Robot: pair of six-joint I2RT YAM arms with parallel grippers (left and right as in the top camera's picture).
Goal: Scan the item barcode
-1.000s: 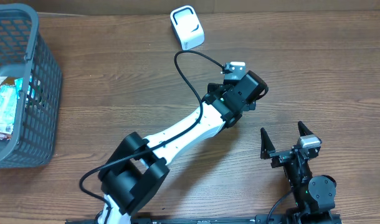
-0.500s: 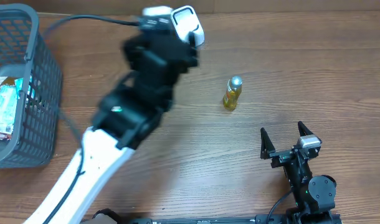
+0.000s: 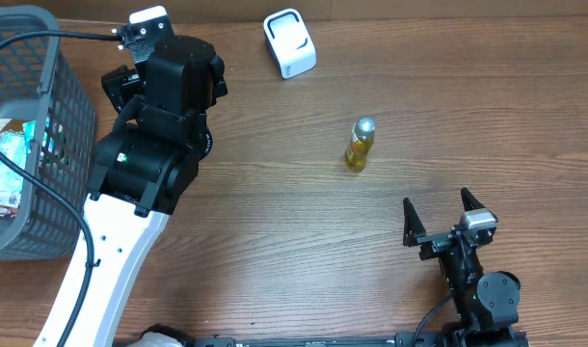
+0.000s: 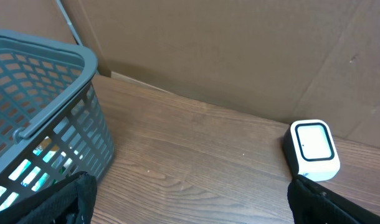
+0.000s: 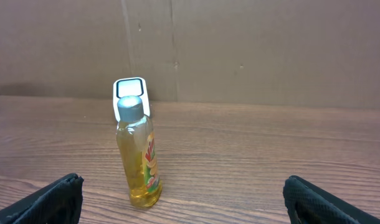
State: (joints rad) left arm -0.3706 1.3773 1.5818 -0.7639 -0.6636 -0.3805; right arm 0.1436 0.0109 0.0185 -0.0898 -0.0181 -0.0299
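While the left end effector (image 4: 190,186) and the right end effector (image 3: 437,202) stand fully open and empty, the yellow plastic bottle (image 3: 359,143) stands upright ahead of the right one. Grip it near the grey cap (image 5: 129,109), leaving the label (image 5: 151,163) clear for the white box-shaped scanner (image 3: 289,42) beyond.

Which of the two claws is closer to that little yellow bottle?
Right. The right gripper faces the bottle from close by; the left gripper is well off to the other side, next to the basket.
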